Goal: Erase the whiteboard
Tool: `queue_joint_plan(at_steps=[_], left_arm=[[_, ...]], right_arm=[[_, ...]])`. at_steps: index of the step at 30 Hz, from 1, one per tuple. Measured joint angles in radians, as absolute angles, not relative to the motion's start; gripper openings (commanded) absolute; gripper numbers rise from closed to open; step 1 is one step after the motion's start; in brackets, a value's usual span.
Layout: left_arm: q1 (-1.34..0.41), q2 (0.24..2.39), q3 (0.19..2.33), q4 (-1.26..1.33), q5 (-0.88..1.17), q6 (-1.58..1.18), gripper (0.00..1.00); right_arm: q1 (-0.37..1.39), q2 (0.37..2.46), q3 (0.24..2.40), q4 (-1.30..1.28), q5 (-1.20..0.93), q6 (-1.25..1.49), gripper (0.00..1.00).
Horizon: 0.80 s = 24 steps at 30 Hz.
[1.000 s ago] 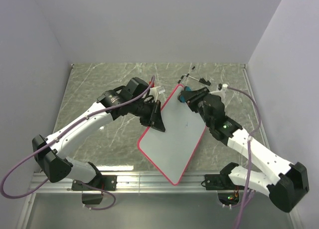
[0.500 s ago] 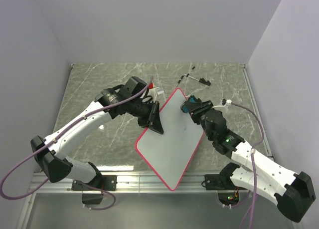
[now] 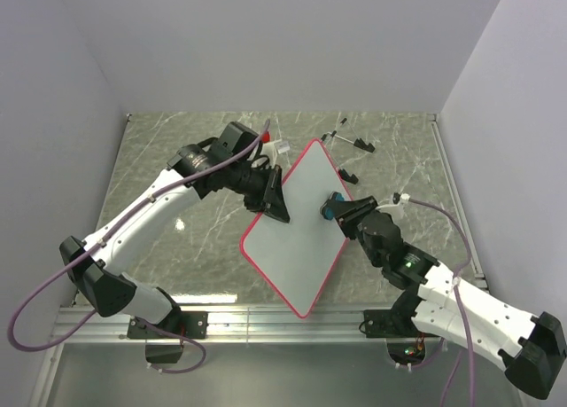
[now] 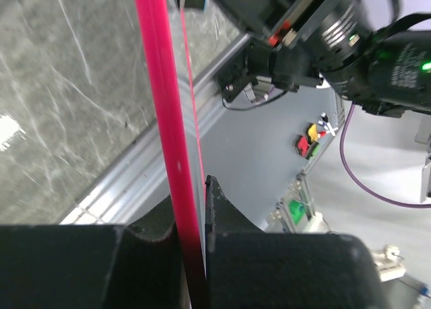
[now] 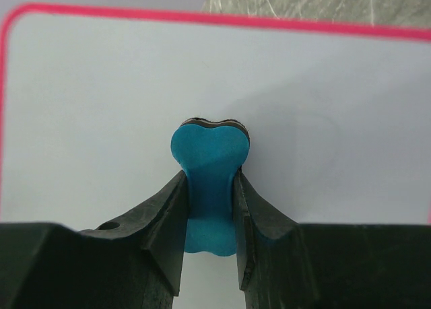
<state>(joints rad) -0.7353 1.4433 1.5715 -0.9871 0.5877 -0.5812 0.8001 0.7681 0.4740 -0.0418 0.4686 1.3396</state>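
The whiteboard, white with a pink-red frame, is held tilted above the marble table. My left gripper is shut on its left edge; in the left wrist view the pink frame runs between my jaws. My right gripper is shut on a blue bone-shaped eraser and presses its dark pad against the board's face. The board surface looks blank in the right wrist view; no writing shows.
A thin metal stand with black feet lies on the table at the back right. A small black foot sits by the board's upper right edge. The metal rail runs along the near edge.
The right gripper with the eraser has slid down the board toward the near side. The left gripper has tilted the board, its top corner shifting slightly back.
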Motion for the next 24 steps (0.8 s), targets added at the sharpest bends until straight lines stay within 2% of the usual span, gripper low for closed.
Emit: queue_joint_plan(at_steps=[15,24], left_arm=[[-0.643,1.449,1.628,-0.892,0.571,-0.439,0.0],[-0.568,1.551,1.736,-0.696,0.554,-0.377,0.0]], right_arm=[[0.812,0.719,0.421,-0.152,0.449,1.357,0.0],[0.829,0.583,0.432,-0.433,0.446,1.354,0.0]])
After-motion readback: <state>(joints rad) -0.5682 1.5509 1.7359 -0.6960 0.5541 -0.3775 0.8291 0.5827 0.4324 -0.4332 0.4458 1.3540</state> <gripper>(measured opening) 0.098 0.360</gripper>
